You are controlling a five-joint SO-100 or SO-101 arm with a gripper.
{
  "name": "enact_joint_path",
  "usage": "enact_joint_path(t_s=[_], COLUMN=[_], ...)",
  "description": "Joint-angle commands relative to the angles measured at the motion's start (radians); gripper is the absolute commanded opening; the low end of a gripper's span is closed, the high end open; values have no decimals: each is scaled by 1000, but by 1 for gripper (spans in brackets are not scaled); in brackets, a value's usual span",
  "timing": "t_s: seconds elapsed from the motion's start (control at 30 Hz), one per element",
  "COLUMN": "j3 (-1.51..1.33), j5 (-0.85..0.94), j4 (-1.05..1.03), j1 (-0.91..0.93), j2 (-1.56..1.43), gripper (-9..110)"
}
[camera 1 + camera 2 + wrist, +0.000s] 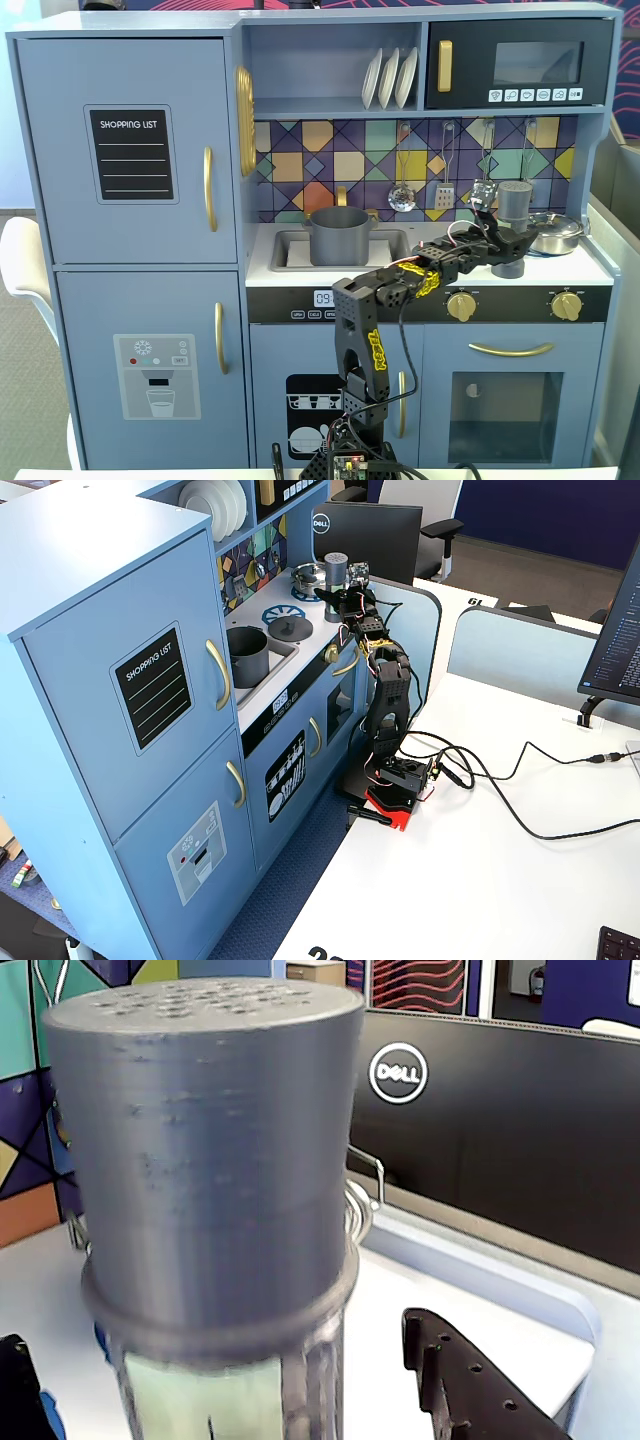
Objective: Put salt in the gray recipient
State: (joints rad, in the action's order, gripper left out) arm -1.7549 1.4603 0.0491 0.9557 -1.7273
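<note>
salt (515,201) at pincer (497,222), steel pan (553,234) just beside

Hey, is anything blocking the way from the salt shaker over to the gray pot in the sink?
Nothing visible. The tall dark-gray cylindrical salt shaker stands right of the matte gray pot, with a blue burner ring and the round gray lid between; the lid lies nearer the front edge.

one salt shaker (515,200), one gray pot (338,236), one steel pan (554,233), three white plates (390,78), one flat lid (289,629)
</note>
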Motion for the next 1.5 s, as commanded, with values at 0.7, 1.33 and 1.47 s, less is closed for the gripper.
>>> enact_joint_path(t_s=[0.7, 1.33, 1.47], j3=[325, 609, 522], j5=[81, -816, -1051], j4=[66, -761, -810], j1=[-69, -288, -517], j2=[186, -252, -357], gripper=[0, 0, 0])
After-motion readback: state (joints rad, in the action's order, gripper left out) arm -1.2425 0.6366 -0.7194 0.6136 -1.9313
